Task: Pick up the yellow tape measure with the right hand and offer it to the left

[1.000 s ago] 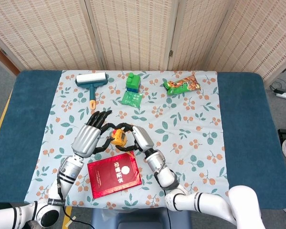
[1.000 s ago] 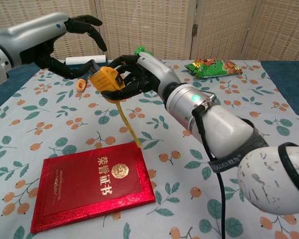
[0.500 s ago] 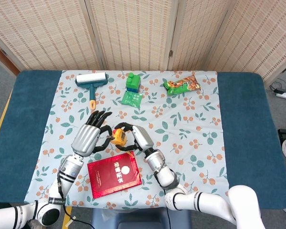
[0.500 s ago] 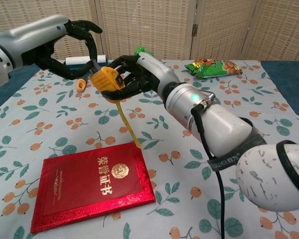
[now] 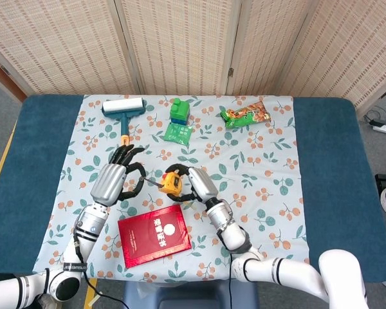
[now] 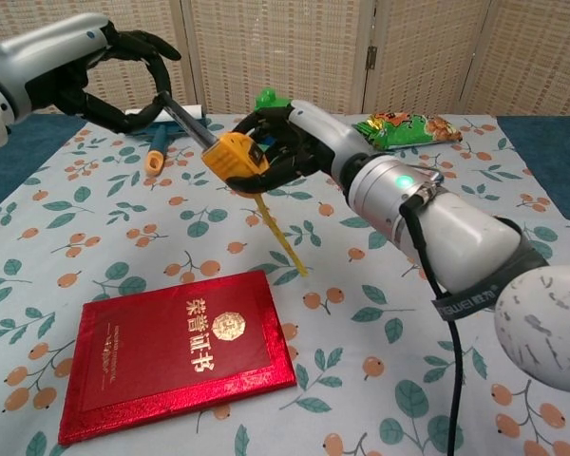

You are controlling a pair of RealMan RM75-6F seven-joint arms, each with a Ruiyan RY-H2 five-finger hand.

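The yellow tape measure (image 5: 174, 184) (image 6: 236, 155) is held above the floral cloth, gripped by my right hand (image 5: 199, 185) (image 6: 299, 142) from its right side. A thin dark blade (image 6: 188, 119) (image 5: 153, 183) runs out of its case up and to the left. My left hand (image 5: 112, 180) (image 6: 95, 71) pinches the far end of that blade between thumb and fingers. The two hands are apart, joined only by the blade. A yellow strap (image 6: 283, 237) hangs slanting from the case toward the cloth.
A red booklet (image 5: 154, 235) (image 6: 176, 347) lies on the cloth just in front of the hands. At the back are a lint roller (image 5: 123, 108), a green block (image 5: 179, 109) above a green packet (image 5: 178, 132), and a snack bag (image 5: 244, 114) (image 6: 404, 128).
My left hand has drawn back to the left with the blade's end, and my right hand has carried the case to the right. The blade now stretches between them.
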